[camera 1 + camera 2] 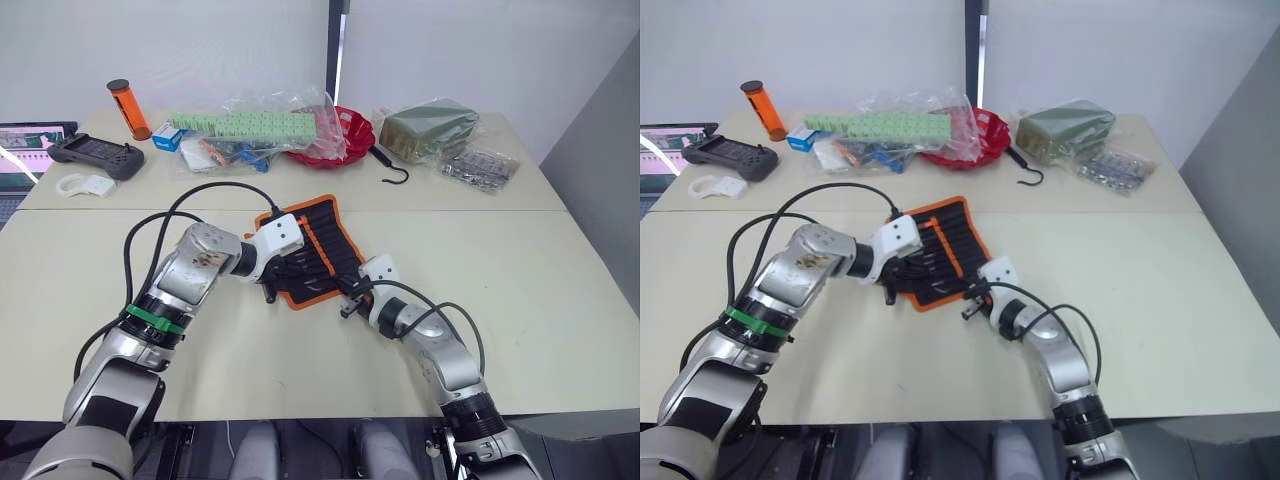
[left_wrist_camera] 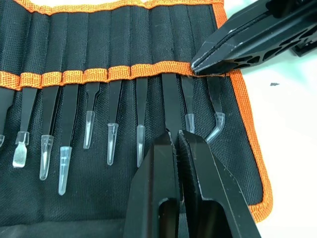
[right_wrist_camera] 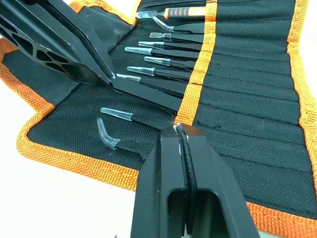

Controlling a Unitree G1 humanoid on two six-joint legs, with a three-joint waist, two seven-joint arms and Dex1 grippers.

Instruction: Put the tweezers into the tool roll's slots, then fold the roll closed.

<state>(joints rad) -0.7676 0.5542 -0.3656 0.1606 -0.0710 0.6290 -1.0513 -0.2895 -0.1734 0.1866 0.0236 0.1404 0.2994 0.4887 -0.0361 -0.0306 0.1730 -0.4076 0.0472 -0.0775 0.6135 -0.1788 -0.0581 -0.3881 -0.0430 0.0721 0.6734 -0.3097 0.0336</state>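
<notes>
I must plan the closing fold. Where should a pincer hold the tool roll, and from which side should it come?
Probably the free flap of the tool roll below the tweezers' capped tips, at its orange piped edge. It lies flat and bare there, so come from outside that edge, low along the table. The left pincer is shut on one tweezer, and the right pincer presses the orange strip.

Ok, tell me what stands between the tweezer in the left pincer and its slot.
Nothing visible does. The left pincer is shut on the tweezer, whose far end already sits under the orange strip of the tool roll. The right pincer presses the strip just beside that slot.
</notes>
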